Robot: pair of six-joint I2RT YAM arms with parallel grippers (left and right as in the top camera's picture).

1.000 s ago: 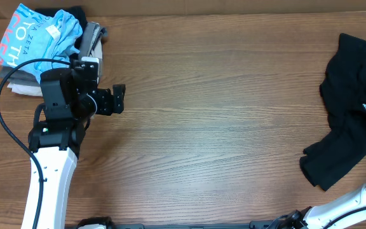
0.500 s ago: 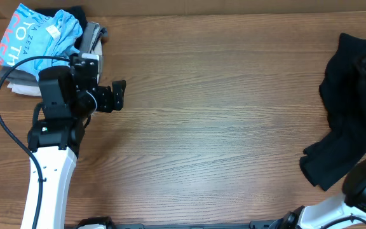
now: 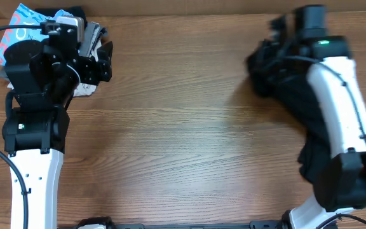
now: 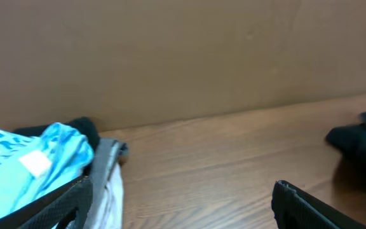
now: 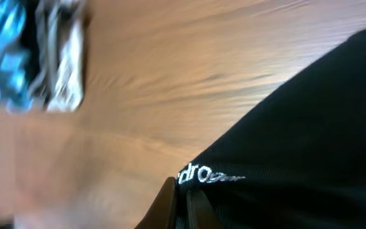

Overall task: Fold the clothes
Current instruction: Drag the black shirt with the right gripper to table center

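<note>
The black garment [image 3: 284, 83] hangs from my right gripper [image 3: 278, 41] at the table's back right and trails toward the front right edge. In the right wrist view the fingers [image 5: 183, 203] are pinched on its black fabric [image 5: 310, 127], just below a small white printed logo [image 5: 202, 175]. My left gripper [image 3: 103, 60] is open and empty at the back left, beside the pile of folded clothes. In the left wrist view its fingers [image 4: 183, 203] are spread wide over bare wood, with a blurred part of the black garment [image 4: 361, 143] at far right.
A pile of folded clothes sits at the back left corner: a light blue shirt [image 3: 24, 19] on top of grey and beige garments [image 3: 91, 35]. It also shows in the left wrist view [image 4: 37, 159] and the right wrist view [image 5: 18, 57]. A brown wall [image 4: 183, 57] backs the wooden table [image 3: 183, 140].
My right arm swung in from the right edge and pulled the black garment up and left toward the table's back middle. My left arm moved back toward the pile.
</note>
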